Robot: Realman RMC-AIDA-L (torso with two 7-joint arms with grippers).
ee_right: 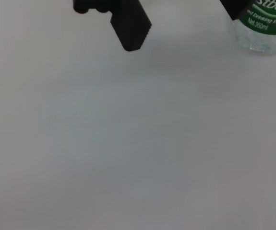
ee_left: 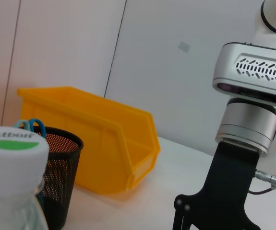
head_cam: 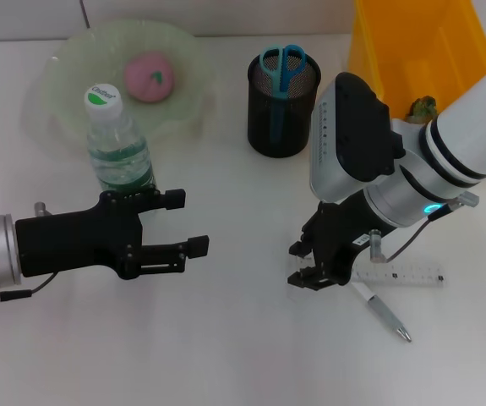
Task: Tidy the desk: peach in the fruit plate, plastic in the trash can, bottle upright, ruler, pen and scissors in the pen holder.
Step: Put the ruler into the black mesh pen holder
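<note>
The water bottle [head_cam: 117, 145] stands upright in front of the fruit plate [head_cam: 65, 76], which holds the pink peach [head_cam: 149, 76]. My left gripper [head_cam: 185, 222] is open and empty, right beside the bottle's base; one of its fingers [ee_right: 130, 26] shows in the right wrist view, as does the bottle [ee_right: 265, 24]. The black mesh pen holder [head_cam: 282, 110] holds the blue scissors [head_cam: 282, 66]. My right gripper [head_cam: 310, 264] hangs low over the upper end of the pen [head_cam: 384, 315] and the left end of the clear ruler [head_cam: 403, 275]. A greenish piece of plastic [head_cam: 423, 106] lies in the yellow trash bin [head_cam: 420, 42].
The yellow bin [ee_left: 94, 143] stands at the back right, close to the right of the pen holder [ee_left: 56, 182]. The right arm's white body [head_cam: 369, 144] hangs over the area between the pen holder and the ruler. The bottle cap [ee_left: 10, 143] fills a corner of the left wrist view.
</note>
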